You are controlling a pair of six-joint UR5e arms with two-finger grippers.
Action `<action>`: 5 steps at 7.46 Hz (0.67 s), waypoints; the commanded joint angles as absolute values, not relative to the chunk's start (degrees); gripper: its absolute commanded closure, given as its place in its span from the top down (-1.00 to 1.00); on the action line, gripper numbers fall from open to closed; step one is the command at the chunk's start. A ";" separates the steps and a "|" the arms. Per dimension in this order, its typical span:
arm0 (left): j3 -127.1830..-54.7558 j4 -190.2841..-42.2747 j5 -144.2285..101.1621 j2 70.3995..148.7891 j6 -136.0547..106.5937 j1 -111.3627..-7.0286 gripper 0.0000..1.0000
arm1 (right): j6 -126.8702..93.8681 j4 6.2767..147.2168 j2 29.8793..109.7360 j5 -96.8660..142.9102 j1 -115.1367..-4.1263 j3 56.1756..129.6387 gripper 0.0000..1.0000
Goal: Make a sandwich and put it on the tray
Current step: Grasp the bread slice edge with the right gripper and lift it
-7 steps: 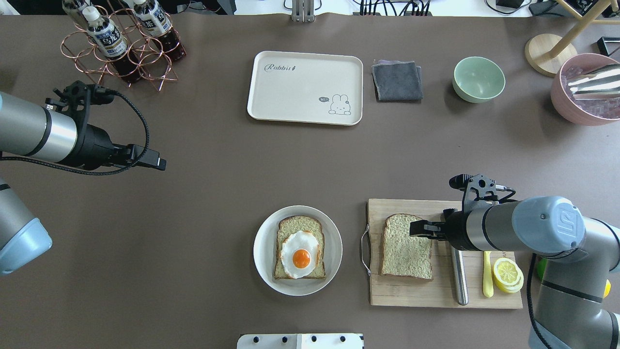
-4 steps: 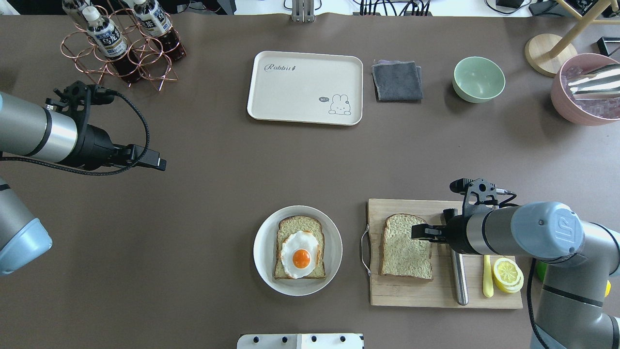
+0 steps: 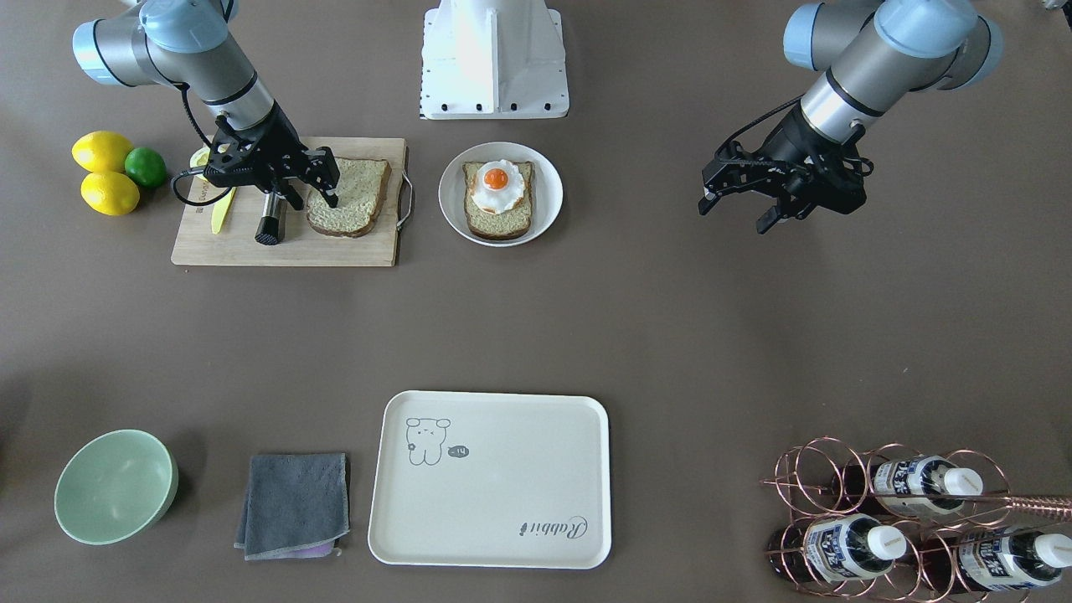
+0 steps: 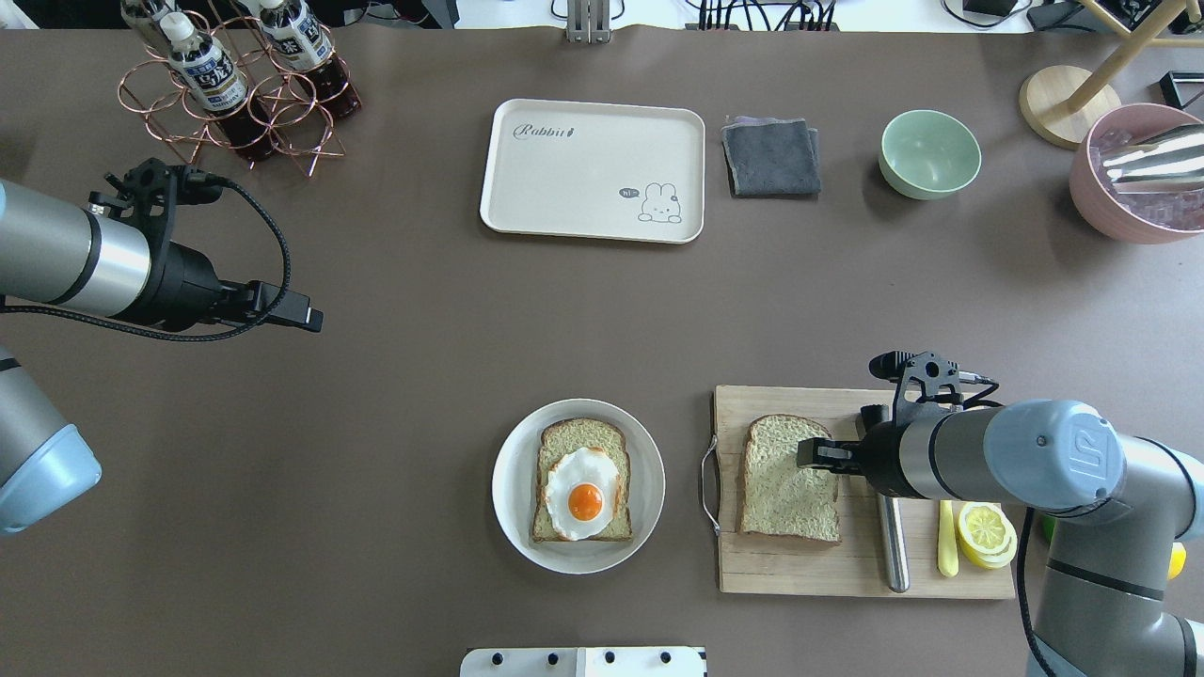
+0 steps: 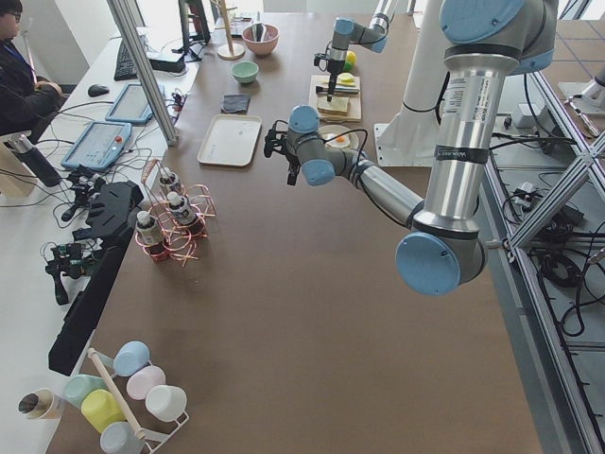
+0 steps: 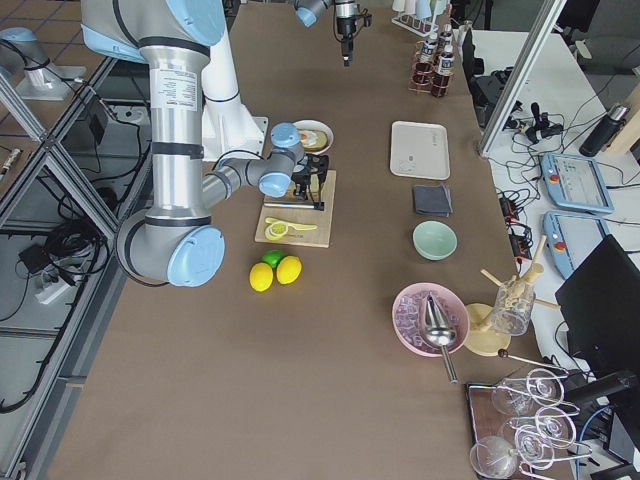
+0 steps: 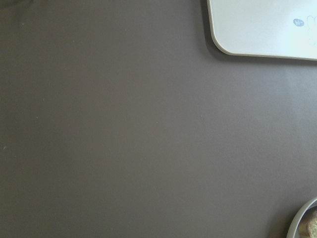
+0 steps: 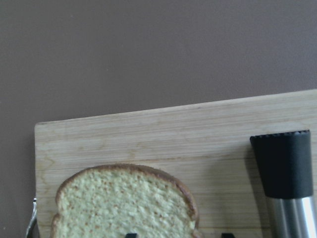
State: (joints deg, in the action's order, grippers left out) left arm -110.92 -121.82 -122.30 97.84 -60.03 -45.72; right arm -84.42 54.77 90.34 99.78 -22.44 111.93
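Treat the loose bread slice, lower right, as light, soft and crushable; grip its crusted edges gently; the right gripper jaws stand spread over it.

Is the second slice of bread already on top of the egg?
No, that slice lies on the cutting board, and the egg on the plate is uncovered.

Bread slice on board, plate to L, tray behind

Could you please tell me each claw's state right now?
Left claw: open, empty.
Right claw: open, over the bread slice, not gripping it.
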 commanded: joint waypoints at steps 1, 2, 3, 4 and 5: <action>-110.83 -121.82 -122.34 97.82 -60.03 -45.70 0.97 | -87.63 54.76 89.82 99.15 -22.15 112.24 -0.90; -110.83 -121.82 -122.34 97.82 -60.03 -45.70 0.97 | -87.63 54.84 89.82 98.97 -22.06 112.24 -1.00; -110.83 -121.82 -122.34 97.82 -60.03 -45.70 0.97 | -87.63 54.84 89.91 97.49 -21.36 112.24 -1.00; -110.83 -121.82 -122.34 97.82 -60.03 -45.70 0.97 | -87.63 54.84 89.83 96.86 -21.10 112.24 -1.00; -110.83 -121.90 -122.34 97.82 -60.03 -45.70 0.97 | -87.63 54.84 89.82 96.94 -21.18 113.11 -1.00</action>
State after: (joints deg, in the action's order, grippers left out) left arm -110.84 -121.82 -122.34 97.82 -60.03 -45.71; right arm -87.60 54.84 89.86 97.52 -21.39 112.27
